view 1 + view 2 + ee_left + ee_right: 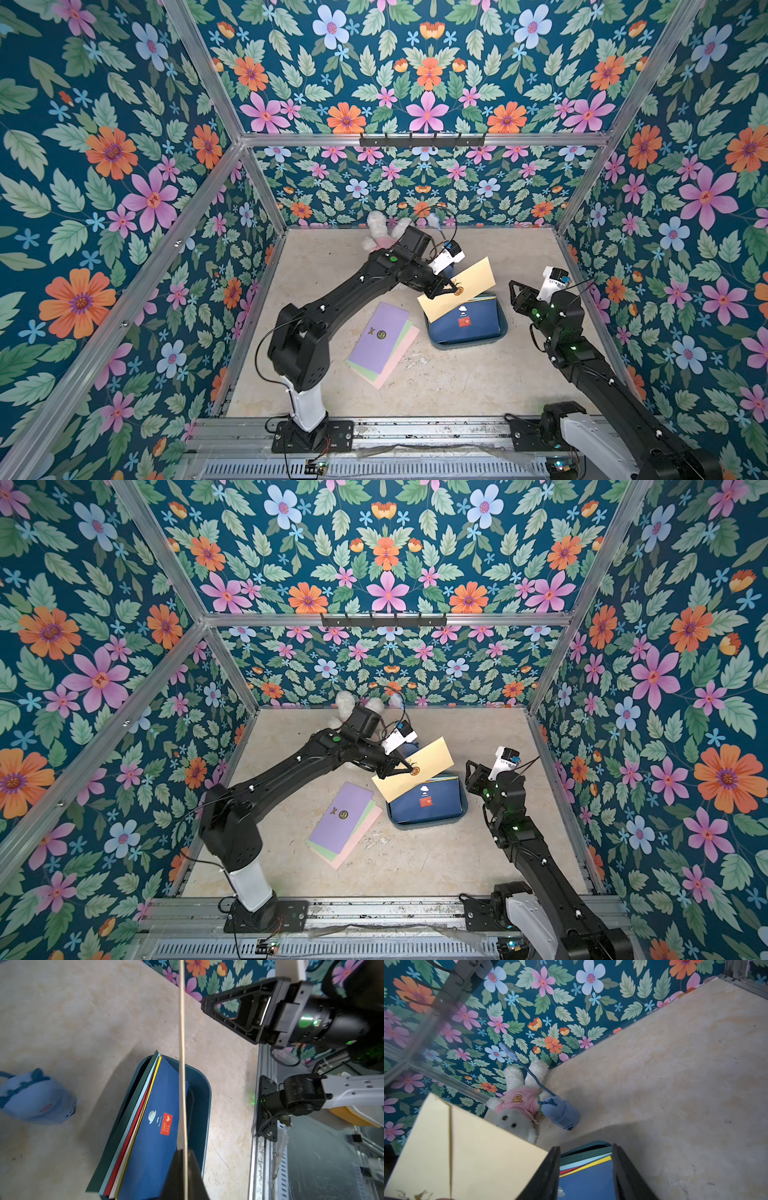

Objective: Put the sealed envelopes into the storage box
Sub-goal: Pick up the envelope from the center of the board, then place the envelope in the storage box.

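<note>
A cream envelope (478, 274) (432, 756) hangs tilted above the storage box (469, 344) (428, 820), with my left gripper (455, 287) (184, 1151) shut on it near its seal. In the left wrist view the envelope (182, 1064) shows edge-on. The teal box (204, 1093) holds several envelopes, a navy one (465, 320) (158, 1126) on top. A lilac envelope (380, 336) lies on a green and a pink one on the table, left of the box. My right gripper (515, 291) (586, 1149) is open and empty, just right of the box.
A white plush bunny in pink (517, 1109) (380, 232) and a small light-blue toy bag (37, 1097) (560, 1113) sit at the back wall behind the box. A metal rail (415, 432) carrying both arm bases runs along the front edge. Floral walls close three sides.
</note>
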Available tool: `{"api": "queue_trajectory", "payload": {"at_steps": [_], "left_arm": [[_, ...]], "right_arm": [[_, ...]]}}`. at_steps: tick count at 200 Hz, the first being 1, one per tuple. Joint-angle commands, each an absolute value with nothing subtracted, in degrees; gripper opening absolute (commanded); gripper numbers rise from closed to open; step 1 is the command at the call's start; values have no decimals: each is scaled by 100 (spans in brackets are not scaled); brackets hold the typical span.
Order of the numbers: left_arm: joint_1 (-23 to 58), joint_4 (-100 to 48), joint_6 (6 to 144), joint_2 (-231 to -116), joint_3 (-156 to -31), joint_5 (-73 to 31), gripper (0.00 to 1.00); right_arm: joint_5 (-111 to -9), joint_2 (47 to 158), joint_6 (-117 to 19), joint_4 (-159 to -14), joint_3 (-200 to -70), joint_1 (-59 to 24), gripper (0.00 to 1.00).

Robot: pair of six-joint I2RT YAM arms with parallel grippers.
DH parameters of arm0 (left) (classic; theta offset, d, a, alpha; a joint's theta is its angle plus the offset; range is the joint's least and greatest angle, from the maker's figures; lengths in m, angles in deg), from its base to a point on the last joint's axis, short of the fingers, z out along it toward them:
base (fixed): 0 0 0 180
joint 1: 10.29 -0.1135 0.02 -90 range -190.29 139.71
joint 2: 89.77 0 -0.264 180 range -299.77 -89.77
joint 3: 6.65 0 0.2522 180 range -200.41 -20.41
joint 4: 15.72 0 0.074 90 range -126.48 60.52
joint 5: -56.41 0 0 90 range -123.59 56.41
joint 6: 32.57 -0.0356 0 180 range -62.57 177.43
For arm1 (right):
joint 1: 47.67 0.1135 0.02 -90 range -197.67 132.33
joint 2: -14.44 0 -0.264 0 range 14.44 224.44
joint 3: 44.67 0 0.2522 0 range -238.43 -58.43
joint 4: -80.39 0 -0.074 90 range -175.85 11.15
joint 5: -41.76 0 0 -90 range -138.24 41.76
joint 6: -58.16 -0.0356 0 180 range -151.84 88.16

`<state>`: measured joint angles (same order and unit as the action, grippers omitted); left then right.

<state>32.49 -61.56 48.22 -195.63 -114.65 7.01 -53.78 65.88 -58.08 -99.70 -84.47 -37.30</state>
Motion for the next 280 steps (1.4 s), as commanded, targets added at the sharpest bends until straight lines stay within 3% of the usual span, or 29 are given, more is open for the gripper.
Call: {"api": "queue_trajectory", "payload": {"at_steps": [1,144,165,204,280], "left_arm": [[3377,-6719,4306,-20031,-11861,520,0],[3620,-7334,3693,-21356,-12541,413,0],[3629,-7529,3695,-21480,-12717,316,19],[3629,-7659,3721,-21489,-12961,17,30],[3604,-6633,4316,-20665,-12547,-550,30]], "right_arm": [[-5159,6614,-5703,-9981,-8424,-3751,45],[-5149,6748,-5753,-9941,-8461,-3810,45],[-5168,6788,-5773,-9923,-8480,-3817,45],[-5193,6815,-5783,-9895,-8497,-3817,45],[-5562,7208,-5819,-9850,-8790,-3818,45]]}}
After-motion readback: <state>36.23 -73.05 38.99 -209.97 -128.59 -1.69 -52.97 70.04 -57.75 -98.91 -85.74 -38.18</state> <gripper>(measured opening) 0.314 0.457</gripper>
